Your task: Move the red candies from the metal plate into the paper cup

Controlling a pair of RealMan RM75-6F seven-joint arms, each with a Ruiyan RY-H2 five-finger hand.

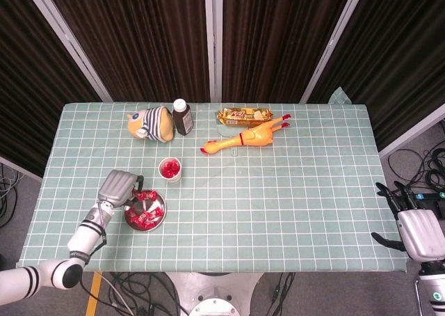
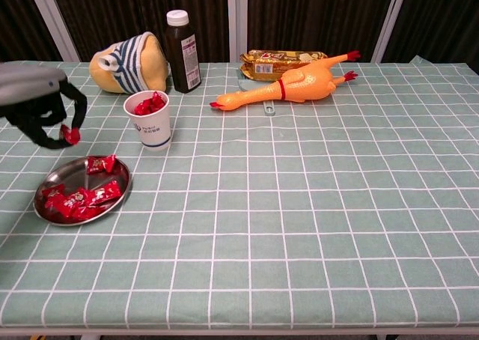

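Dark curtains hang behind a table (image 1: 292,191) covered in a pale green checked cloth, and most of the stuff sits on its far-left part. The metal plate (image 2: 46,186) is near the left front edge, round and shallow, with a loose heap of red candies (image 2: 78,198) in it; the wrappers point every which way, so there's no common long axis to speak of, though one near the plate's far rim lies roughly left to right in the chest view. Just beyond the plate stands the paper cup (image 2: 150,123), upright, white with a blue print, and it already has a few red candies showing above the rim. The left hand (image 2: 49,111) hangs above the table on the left side of the plate, fingers curled down, pinching one red candy (image 2: 71,135) at its fingertips, clear of the plate and to the left of the cup. The right hand (image 1: 417,229) is off past the right edge of the table, fingers spread, holding nothing. Further back there's a striped plush toy (image 2: 127,63), a dark bottle (image 2: 182,52) with a white cap right next to it, a rubber chicken (image 2: 296,83) lying on its side with its head toward the cup, and a snack packet (image 2: 281,59) right behind the chicken.
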